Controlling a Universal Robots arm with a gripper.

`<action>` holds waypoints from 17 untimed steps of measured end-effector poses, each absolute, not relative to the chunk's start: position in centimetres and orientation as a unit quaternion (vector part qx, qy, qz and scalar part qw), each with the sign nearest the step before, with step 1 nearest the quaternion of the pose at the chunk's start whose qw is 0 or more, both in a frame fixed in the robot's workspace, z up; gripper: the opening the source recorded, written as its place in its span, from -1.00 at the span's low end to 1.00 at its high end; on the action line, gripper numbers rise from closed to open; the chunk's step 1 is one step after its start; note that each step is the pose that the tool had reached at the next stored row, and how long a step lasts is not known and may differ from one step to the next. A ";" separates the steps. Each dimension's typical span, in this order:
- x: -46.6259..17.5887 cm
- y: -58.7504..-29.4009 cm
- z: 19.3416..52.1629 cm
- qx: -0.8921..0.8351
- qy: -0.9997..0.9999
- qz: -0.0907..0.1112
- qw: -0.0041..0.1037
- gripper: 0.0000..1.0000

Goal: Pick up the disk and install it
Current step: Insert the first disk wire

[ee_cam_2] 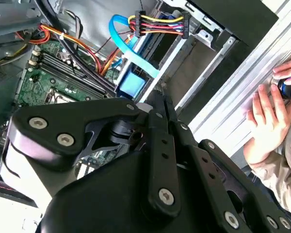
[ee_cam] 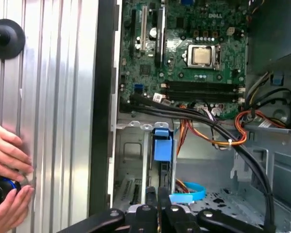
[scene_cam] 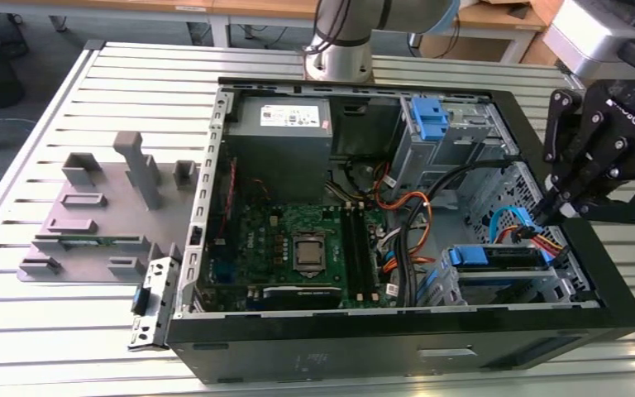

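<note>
Metal ribs run the whole length of the slatted aluminium desk (scene_cam: 97, 347), and on it lies the open black computer case (scene_cam: 406, 347), side panel off, its dull steel walls boxing in a green motherboard (scene_cam: 295, 248) studded with dark slots.

Over at the exterior view's right, the black, many-linked gripper (scene_cam: 565, 207) hangs just above the case's rim, its fingers drawn close together at the tip; something thin seems to be held between them. Directly beneath and slightly inboard sits the disk (scene_cam: 499, 258), a flat slab in a blue plastic carrier frame, lodged in the perforated steel drive cage in the case's near corner. A flat light-blue ribbon cable (ee_cam_2: 131, 46) and a bundle of red, yellow and black wires (ee_cam_2: 160, 22) curl right beside it, crowding that corner.

Thick black cables (ee_cam: 203, 116) and orange leads sweep across the middle of the case. A second blue bracket (scene_cam: 428, 116) stands in the far bay beside the grey power-supply box (scene_cam: 279, 124).

A grey plastic fixture (scene_cam: 108, 215) with upright posts rests on the desk, right beside the case. A person's hands (ee_cam: 7, 165) press on the ribbed desk just outside the black case edge.
</note>
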State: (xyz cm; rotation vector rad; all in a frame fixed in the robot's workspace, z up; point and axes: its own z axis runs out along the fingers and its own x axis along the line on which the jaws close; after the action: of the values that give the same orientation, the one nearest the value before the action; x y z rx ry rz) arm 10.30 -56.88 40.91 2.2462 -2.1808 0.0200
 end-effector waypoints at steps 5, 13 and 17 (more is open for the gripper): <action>10.3 -55.9 40.7 0.718 -0.697 0.007 0.005 -0.68; 10.2 -55.9 40.7 0.717 -0.697 0.006 0.005 -0.68; 10.2 -55.9 40.5 0.717 -0.697 0.006 0.004 -0.68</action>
State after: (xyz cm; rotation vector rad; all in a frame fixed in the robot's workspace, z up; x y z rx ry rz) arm 10.23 -55.95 40.52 2.2476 -2.1821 0.0177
